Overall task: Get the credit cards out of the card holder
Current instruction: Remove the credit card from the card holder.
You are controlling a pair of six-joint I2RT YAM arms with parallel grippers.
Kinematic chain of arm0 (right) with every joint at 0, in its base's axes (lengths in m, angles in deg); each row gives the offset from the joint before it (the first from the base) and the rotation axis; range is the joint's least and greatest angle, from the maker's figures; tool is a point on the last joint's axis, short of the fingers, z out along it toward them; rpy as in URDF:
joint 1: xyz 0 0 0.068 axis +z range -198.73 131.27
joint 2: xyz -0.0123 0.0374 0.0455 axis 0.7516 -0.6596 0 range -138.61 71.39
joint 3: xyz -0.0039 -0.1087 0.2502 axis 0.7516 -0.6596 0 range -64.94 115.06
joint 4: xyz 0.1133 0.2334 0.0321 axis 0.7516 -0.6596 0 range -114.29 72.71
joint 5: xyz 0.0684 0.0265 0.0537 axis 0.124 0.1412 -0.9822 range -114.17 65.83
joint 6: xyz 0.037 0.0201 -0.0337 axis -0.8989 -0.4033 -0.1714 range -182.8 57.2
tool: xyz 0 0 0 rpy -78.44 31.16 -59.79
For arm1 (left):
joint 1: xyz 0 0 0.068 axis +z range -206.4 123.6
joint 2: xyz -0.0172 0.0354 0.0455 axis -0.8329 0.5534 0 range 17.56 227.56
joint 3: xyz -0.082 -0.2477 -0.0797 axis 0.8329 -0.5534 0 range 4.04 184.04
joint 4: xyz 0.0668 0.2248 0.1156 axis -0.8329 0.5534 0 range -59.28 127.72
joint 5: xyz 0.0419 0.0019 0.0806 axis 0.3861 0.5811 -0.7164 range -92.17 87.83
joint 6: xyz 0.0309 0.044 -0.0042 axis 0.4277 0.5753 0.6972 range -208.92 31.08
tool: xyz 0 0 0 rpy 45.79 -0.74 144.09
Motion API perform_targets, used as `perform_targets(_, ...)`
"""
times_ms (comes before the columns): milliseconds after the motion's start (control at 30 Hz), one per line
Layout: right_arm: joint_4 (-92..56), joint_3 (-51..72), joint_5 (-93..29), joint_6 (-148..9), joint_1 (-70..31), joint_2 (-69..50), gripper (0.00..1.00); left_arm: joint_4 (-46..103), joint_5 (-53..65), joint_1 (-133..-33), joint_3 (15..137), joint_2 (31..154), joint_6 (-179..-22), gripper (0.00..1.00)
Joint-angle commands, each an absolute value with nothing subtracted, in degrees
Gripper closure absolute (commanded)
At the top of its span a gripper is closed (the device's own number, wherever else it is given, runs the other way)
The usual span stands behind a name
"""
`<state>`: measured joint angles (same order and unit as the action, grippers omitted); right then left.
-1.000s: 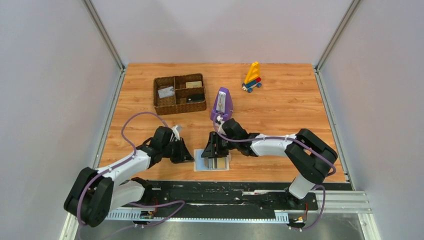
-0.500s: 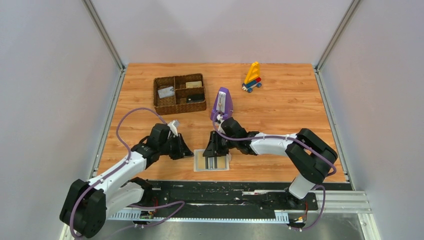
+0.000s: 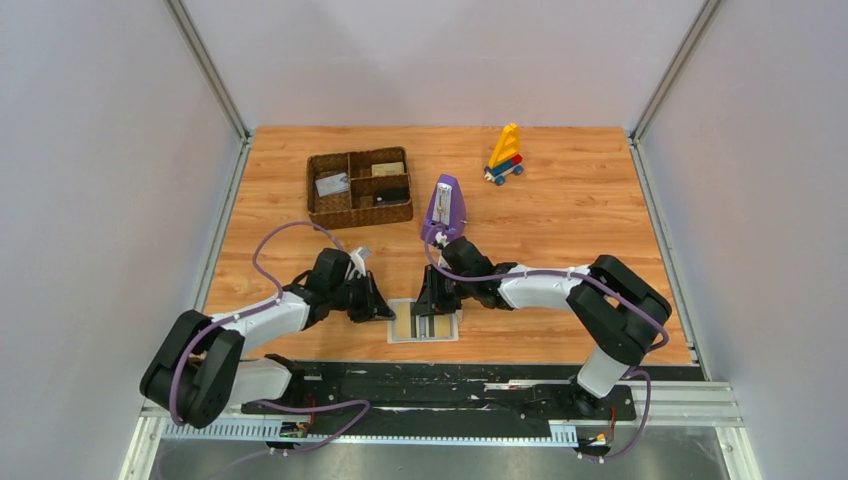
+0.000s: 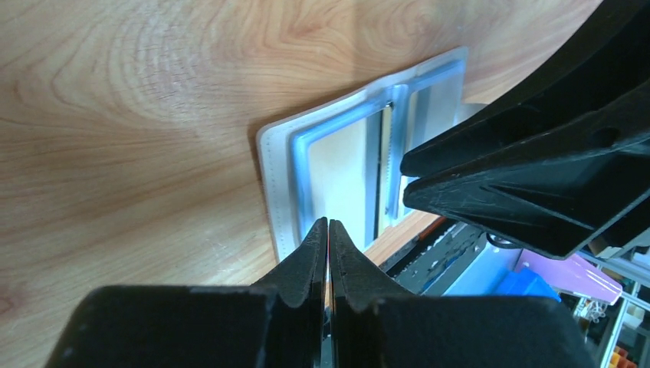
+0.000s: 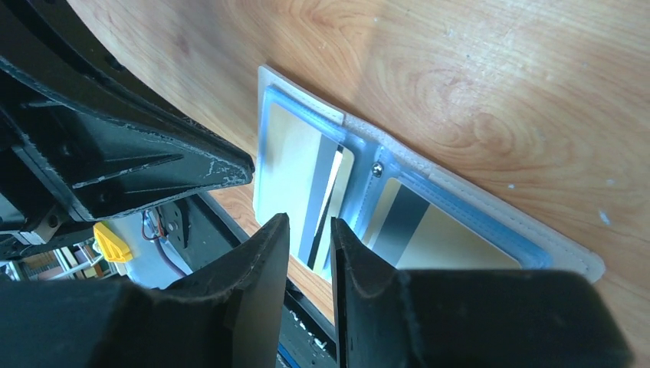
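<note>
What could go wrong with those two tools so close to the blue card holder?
The left tool and right tool crowd together over the card holder, so they might bump. The holder lies near the table edge, so tugging a card could drag it along or off.

Card holder — near edge of table

No lettering or numbers can be read on the credit cards, card holder or elsewhere.
</note>
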<state>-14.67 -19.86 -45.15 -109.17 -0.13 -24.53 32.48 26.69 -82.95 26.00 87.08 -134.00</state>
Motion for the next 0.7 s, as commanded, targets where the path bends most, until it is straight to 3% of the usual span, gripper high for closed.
perform_targets(0,-13.34,-18.52,-44.63,-108.13,-0.39,-25.68,0.73,28.42,26.78,-83.21,25.25,89.21,-133.33,0.91)
perform_targets(500,-11.22,-19.07,-45.92,-108.51,-0.63,-28.07,0.75,30.39,24.68,-83.21,24.79,91.07,-132.54,0.91)
perform_targets(600,-9.11,-19.83,-47.37,-108.92,-0.82,-28.08,0.79,30.46,24.41,-83.23,24.79,90.83,-132.57,0.91)
perform_targets(667,-8.61,-20.17,-47.87,-108.88,-0.95,-27.74,0.87,30.46,24.33,-83.21,24.79,90.78,-132.6,0.91)
